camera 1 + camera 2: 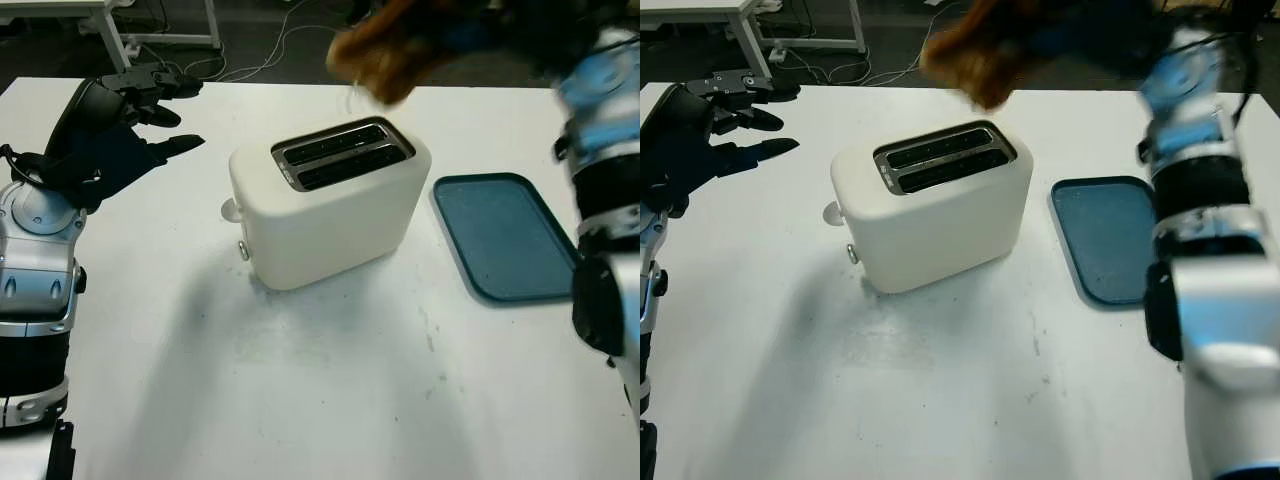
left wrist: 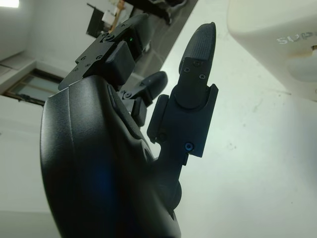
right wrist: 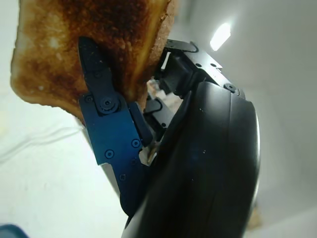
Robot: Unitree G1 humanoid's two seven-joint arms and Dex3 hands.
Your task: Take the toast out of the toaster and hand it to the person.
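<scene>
A cream two-slot toaster (image 1: 330, 205) stands mid-table, both slots dark. My right hand (image 1: 470, 30) is raised above and behind the toaster, shut on a browned slice of toast (image 1: 385, 55). In the right wrist view the toast (image 3: 89, 44) is pinched between a blue-black finger (image 3: 106, 114) and the rest of the hand. My left hand (image 1: 125, 125) hovers open at the table's left, well clear of the toaster. The left wrist view has that hand's fingers (image 2: 195, 89) up close, with a toaster corner (image 2: 282, 39) beyond.
A blue-green tray (image 1: 505, 235) lies flat to the right of the toaster, close to my right arm (image 1: 605, 180). Table legs and cables (image 1: 250, 50) stand on the dark floor beyond the far edge. White tabletop (image 1: 300, 380) stretches in front of the toaster.
</scene>
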